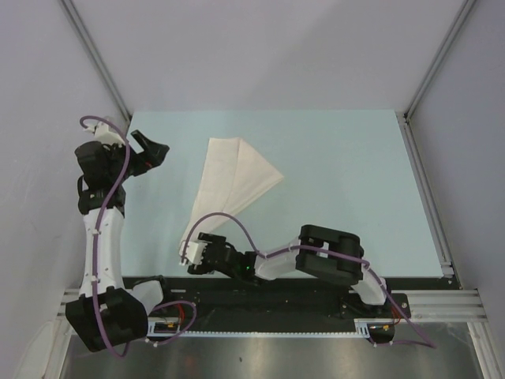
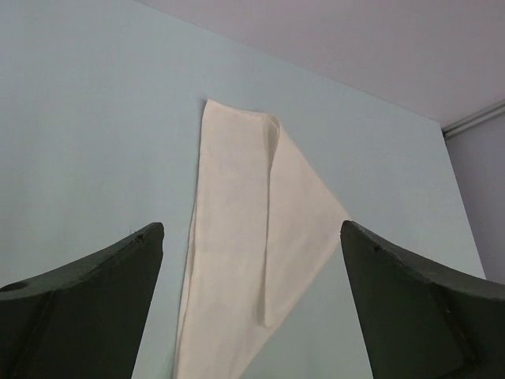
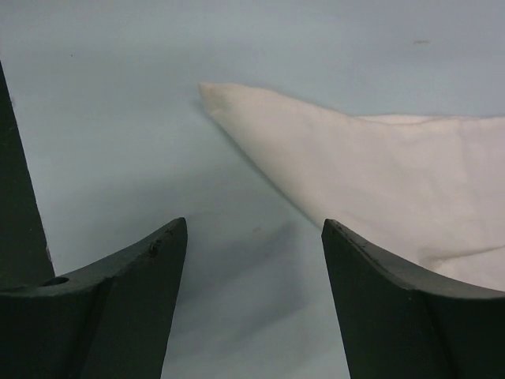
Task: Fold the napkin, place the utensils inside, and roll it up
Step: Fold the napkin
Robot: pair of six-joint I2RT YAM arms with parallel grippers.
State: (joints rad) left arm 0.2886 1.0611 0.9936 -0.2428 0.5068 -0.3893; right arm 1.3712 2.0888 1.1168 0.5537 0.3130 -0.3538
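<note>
The cream-white napkin (image 1: 233, 181) lies folded into a long narrow wedge on the pale blue table (image 1: 347, 181), its point toward the near edge. My left gripper (image 1: 156, 148) is open and empty, raised at the table's far left, left of the napkin's wide end. In the left wrist view the napkin (image 2: 245, 229) lies ahead between the fingers of that gripper (image 2: 251, 229). My right gripper (image 1: 189, 257) is open and empty, low by the napkin's near point. In the right wrist view the napkin (image 3: 379, 166) lies ahead and to the right of that gripper (image 3: 254, 224). The spoon is out of view.
Grey enclosure walls stand on the left, back and right. A metal rail (image 1: 426, 189) runs along the table's right edge. The black base rail (image 1: 276, 304) with the arm mounts crosses the near edge.
</note>
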